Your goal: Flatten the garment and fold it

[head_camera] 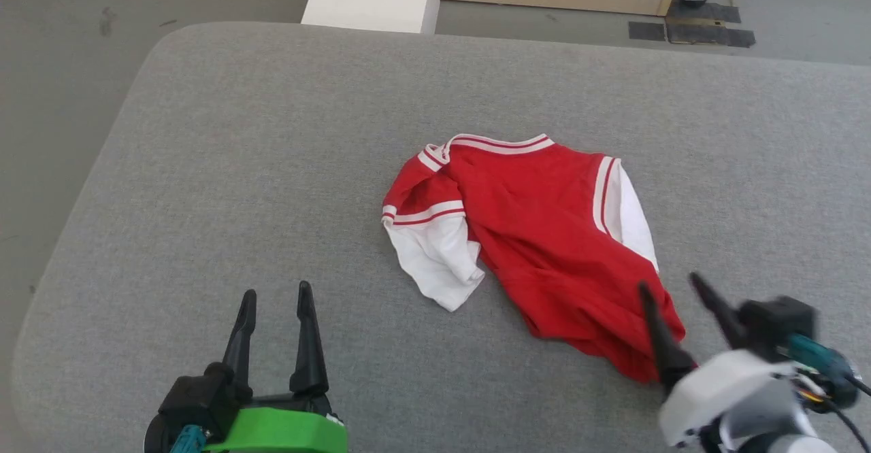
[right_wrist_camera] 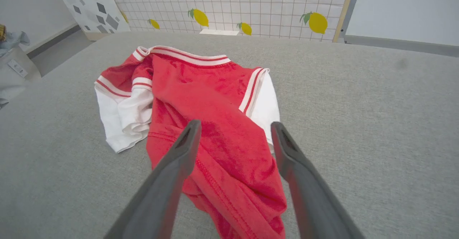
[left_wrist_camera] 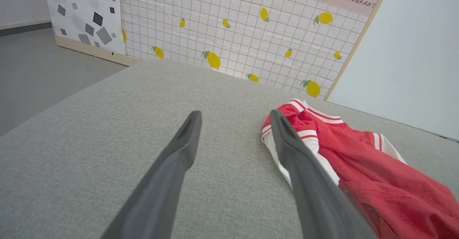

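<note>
Step in hand: flattening. The garment (head_camera: 537, 235) lies crumpled mid-tabletop (head_camera: 238, 167), collar away from the robot and hem toward its near right, so the long axis runs diagonally. Both tools are spread and empty. The right tool (head_camera: 668, 283) is over the hem and the left tool (head_camera: 277, 290) is apart, left of the sleeve. Pinch the hem corners, then draw the cloth taut.

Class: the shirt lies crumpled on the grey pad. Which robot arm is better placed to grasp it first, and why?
Probably right. The open right gripper is at the shirt's near end, fingers straddling red cloth. The open left gripper is over bare pad, left of the shirt.
</note>
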`<state>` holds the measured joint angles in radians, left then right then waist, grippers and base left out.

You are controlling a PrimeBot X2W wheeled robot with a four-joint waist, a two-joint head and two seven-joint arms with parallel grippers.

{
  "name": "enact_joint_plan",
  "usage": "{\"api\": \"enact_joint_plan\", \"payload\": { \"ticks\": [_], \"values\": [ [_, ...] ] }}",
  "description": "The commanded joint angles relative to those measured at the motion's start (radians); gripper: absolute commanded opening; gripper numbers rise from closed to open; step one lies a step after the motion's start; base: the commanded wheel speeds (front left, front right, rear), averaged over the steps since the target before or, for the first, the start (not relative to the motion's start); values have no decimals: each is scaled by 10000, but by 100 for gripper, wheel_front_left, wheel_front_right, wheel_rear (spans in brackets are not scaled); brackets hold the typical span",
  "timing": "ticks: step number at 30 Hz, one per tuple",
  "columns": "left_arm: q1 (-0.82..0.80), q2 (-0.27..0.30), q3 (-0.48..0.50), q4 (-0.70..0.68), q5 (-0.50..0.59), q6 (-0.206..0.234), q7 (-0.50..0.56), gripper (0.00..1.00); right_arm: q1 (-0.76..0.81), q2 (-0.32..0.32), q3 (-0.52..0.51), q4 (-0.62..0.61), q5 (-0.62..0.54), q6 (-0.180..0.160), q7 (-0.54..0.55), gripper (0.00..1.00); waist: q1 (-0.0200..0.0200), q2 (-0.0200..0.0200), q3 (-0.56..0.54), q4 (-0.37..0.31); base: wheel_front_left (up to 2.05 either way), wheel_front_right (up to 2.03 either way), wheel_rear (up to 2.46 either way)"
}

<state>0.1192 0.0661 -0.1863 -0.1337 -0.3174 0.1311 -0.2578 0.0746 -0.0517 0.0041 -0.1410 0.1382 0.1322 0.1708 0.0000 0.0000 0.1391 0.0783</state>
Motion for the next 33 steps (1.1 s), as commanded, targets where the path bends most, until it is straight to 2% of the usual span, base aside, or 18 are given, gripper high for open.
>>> {"api": "enact_joint_plan", "payload": {
  "ticks": [1, 4, 7, 14, 15, 17, 22, 23, 28, 33],
  "values": [
    [-161, -53, 12, 42, 179, -89, -38, 100, -190, -140, 304, 13, -43, -15, 603, 100, 0, 0, -22, 78, 0, 0, 0],
    [-184, -98, -5, 138, 202, -189, -39, 100, -395, -512, 833, 178, -57, -15, 1680, 100, 0, 0, -2, 175, 0, 0, 0],
    [-226, -126, -142, 355, 146, -349, -39, 100, -666, -1161, 1584, 572, -125, -15, 2449, 100, 0, 0, 71, 343, 0, 0, 0],
    [-406, -151, -227, 564, 112, -449, -39, 100, -1570, -2027, 2873, 2089, 30, -15, 2559, 100, 0, 0, 222, 619, 0, 0, 0],
    [-436, -152, -251, 599, 111, -469, -39, 100, -1712, -2101, 2991, 2409, 67, -15, 2511, 78, 0, 0, 245, 662, 0, 0, 0],
    [-503, -154, -290, 664, 90, -489, -39, 100, -1937, -2182, 3217, 2878, 174, -15, 2377, 0, 0, 0, 270, 724, 0, 0, 0],
    [-613, -156, -368, 719, -33, -427, -39, 100, -2444, -2073, 3254, 3309, 570, -15, 1819, 0, 0, 0, 231, 794, 0, 0, 0],
    [-626, -157, -387, 751, -129, -396, -39, 100, -2934, -1873, 3779, 2723, 1169, -15, 1648, 0, 0, 0, 165, 743, 0, 0, 0],
    [-659, -157, -428, 796, -240, -424, -39, 100, -3126, -1632, 5316, 1520, 2127, -15, 1962, 0, 0, 0, 124, 732, 0, 0, 0],
    [-640, -157, -545, 893, -352, -462, -39, 100, -2561, -1694, 6510, 1275, 2975, -15, 2654, 0, 0, 0, 72, 842, 0, 0, 0]
  ]
}}
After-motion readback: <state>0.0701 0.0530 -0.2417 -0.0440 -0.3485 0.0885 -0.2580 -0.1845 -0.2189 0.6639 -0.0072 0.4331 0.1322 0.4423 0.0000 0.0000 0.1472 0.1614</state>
